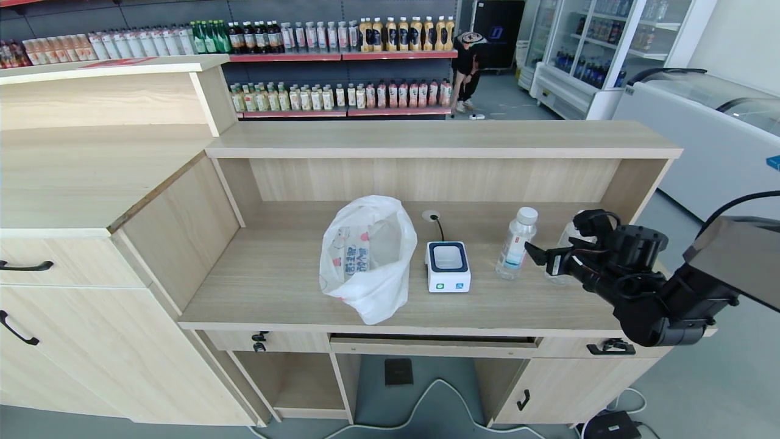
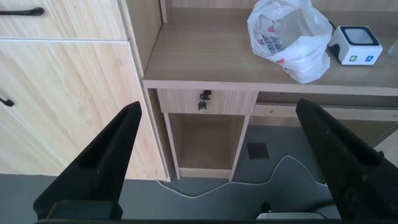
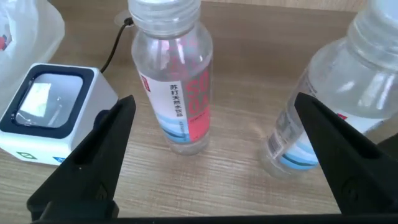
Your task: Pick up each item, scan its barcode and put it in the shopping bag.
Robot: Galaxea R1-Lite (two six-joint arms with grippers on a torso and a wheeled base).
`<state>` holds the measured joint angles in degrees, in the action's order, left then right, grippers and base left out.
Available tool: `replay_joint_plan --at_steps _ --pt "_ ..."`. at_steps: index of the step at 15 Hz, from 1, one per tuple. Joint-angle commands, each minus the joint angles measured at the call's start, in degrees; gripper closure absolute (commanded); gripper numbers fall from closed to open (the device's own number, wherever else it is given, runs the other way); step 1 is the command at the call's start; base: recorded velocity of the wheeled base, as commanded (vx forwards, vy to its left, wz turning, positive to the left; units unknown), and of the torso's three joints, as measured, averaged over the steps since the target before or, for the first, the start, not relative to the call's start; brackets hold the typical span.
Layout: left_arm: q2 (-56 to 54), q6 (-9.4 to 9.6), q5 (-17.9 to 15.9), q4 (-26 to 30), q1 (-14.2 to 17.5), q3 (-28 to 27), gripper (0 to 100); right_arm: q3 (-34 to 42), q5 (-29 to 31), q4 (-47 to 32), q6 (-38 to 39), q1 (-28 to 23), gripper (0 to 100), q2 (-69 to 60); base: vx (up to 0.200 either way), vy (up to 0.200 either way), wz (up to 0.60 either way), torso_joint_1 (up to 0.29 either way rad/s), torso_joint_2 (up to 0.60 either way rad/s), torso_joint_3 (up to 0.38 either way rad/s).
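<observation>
— Start on the left. What is the left gripper doing?

— Nothing with the goods. Its fingers are spread wide and empty, and it hangs low in front of the cabinet, well apart from everything on the counter.

— And the shopping bag?

— It stands on the counter left of centre with its mouth open upward. The print is on the bag itself, and I can make out no packed item inside. I cannot tell whether anything lies at the bottom.

— Next along?

— The scanner sits just beside the bag with its window facing up and nothing held over it. Then a clear bottle stands upright with its cap on, and a second bottle is near it on the right, half hidden behind the arm in the head view.

— So the right gripper has one of them?

— No. It is released, jaws wide, level with the two bottles and touching neither — it grips nothing.

— What remains, then?

— By my reading both bottles: each needs picking up, passing over the scanner and dropping in the bag. The job looks to be at its start, no more.
</observation>
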<state>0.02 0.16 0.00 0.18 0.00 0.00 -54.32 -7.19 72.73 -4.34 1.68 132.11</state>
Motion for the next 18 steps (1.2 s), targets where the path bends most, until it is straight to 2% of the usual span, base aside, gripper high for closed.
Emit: replay_joint_plan --at_steps 1,6,13,18 --pt "0.1 -0.07 0.0 0.0 0.0 0.0 0 -2.3 0.2 0.0 0.0 1.8 0 2.2 0.0 0.0 0.0 0.0 0.0 0.0" --pt "0.0 -0.07 0.0 0.0 0.0 0.0 0 -6.1 0.4 -1.4 -3.7 2.6 0 6.1 0.0 0.0 0.0 0.0 0.0 0.0" --pt "0.0 -0.07 0.0 0.0 0.0 0.0 0 -20.8 1.3 -10.9 -4.5 5.1 0 10.5 0.0 0.0 0.0 0.0 0.0 0.0" --pt "0.1 0.02 0.0 0.0 0.0 0.0 0 -23.7 1.3 -11.9 -4.5 5.3 0 13.3 0.0 0.0 0.0 0.0 0.0 0.0"
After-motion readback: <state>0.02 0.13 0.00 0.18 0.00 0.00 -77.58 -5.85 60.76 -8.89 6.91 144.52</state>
